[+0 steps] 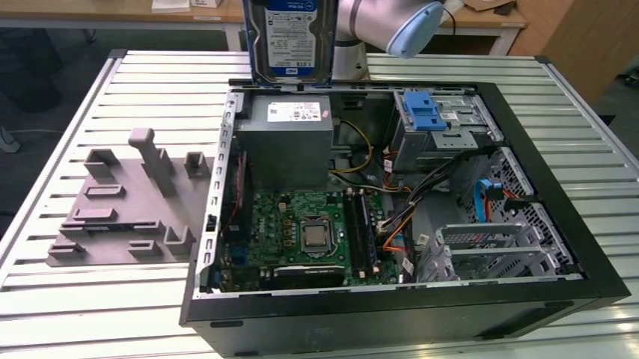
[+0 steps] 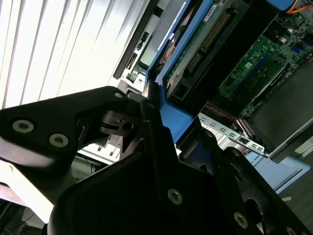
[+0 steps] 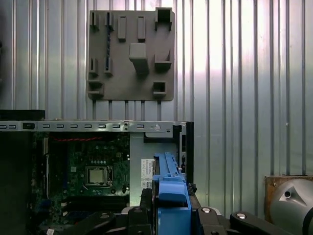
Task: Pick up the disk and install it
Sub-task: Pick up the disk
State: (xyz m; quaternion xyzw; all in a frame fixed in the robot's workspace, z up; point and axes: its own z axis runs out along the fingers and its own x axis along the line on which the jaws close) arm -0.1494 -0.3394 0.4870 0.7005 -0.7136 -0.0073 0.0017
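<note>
Upright above the computer case point(image 1: 399, 323), silver disk point(image 1: 290, 60), white-and-blue label point(image 1: 292, 30), blue bracket point(image 3: 171, 200).

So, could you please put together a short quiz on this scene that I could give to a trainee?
1. True or false: the disk is held upright above the computer case.
2. Fill in: the grey fixture plate lies on the slatted table at the exterior view's ___ of the case.
3. What is the gripper shut on? A the disk's blue carrier; B the fixture plate; C the case wall.
Key: 1 true; 2 left; 3 A.
</note>
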